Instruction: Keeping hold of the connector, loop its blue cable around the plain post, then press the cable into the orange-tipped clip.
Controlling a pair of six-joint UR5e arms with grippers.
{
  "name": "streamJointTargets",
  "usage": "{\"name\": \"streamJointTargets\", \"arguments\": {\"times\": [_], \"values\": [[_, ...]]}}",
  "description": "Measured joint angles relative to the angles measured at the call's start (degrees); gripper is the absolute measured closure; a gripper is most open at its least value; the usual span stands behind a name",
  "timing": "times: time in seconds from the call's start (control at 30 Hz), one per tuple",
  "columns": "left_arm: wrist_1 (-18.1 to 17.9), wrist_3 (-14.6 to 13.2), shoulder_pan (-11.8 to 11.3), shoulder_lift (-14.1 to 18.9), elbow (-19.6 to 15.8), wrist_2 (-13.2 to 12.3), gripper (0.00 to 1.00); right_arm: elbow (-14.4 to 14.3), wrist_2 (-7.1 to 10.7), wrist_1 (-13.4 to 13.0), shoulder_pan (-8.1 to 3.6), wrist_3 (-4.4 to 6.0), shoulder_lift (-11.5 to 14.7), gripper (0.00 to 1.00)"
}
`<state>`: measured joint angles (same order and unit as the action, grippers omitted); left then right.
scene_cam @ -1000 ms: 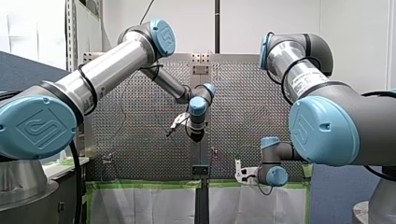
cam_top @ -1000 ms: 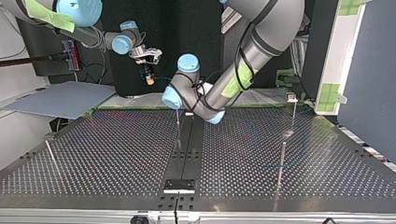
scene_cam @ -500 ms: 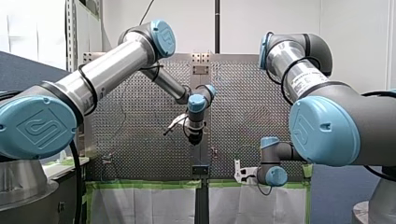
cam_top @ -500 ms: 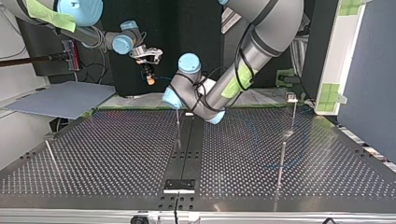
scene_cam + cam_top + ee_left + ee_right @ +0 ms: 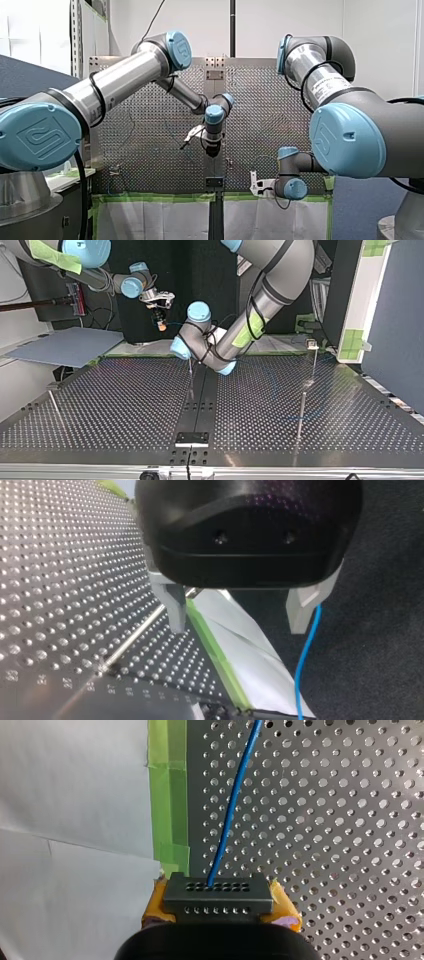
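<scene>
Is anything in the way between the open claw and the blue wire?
Nothing visible is. In the left wrist view, the blue cable runs close beside my open left claw, with nothing between them.

My left claw (image 5: 236, 627) gapes; my right claw (image 5: 220, 909) grips.

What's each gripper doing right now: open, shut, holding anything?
Left gripper: open, nothing between its fingers.
Right gripper: shut on the connector, with the blue cable leading out of it.
</scene>
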<state>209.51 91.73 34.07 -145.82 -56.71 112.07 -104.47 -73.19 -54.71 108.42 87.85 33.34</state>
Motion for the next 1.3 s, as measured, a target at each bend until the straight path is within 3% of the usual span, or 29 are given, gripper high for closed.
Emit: {"name": "streamJointTargets", "arguments": {"times": [0.23, 0.63, 0.87, 1.3], "values": [[-0.07, -0.32, -0.15, -2.57, 0.22, 0.65, 0.00, 0.00, 0.13, -0.20, 0.07, -0.12, -0.03, 1.00], [-2.88, -0.59, -0.32, -3.76, 0.62, 0.57, 0.00, 0.00, 0.21, -0.23, 0.27, -0.21, -0.03, 1.00], [-2.68, -1.06, 0.09, -7.33, 1.30, 0.56, 0.00, 0.00, 0.23, -0.22, 0.32, -0.25, -0.04, 1.00], [-7.28, -0.27, -0.96, -9.13, -0.31, 0.20, 0.00, 0.00, 0.19, -0.22, 0.34, -0.38, -0.05, 1.00]]}}
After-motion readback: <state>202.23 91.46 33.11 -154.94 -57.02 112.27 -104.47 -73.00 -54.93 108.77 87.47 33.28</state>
